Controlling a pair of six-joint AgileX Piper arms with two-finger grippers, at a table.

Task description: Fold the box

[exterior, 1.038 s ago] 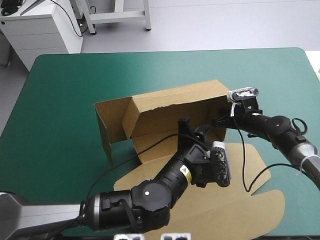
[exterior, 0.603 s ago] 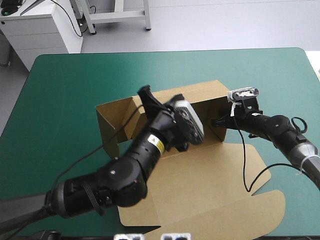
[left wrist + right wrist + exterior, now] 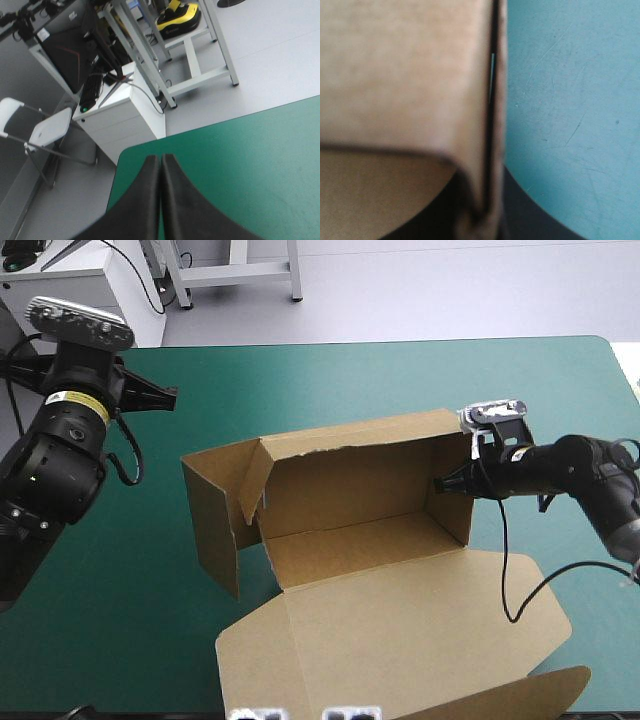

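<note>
right wrist view: clamped with the black two-finned right gripper (image 3: 480, 220) on the end wall of the brown cut-board box (image 3: 395, 75), mid-table. pressed together at the left gripper (image 3: 160, 161), well clear. best to hold that wall square, then tuck the opposite flap.

- We take this for a robotics lab; the left arm (image 3: 60, 440) and the right arm (image 3: 570, 475) reach over a bench (image 3: 350, 380) with a teal-green cover;
- past the bench's far left corner we see a white drawer cabinet (image 3: 125, 119) carrying a black computer case (image 3: 65, 30) and a keyboard (image 3: 92, 89);
- a folding chair (image 3: 47, 131) stands beside it; pale metal frame legs (image 3: 200, 82) stand on a plain grey floor (image 3: 450, 290).
</note>
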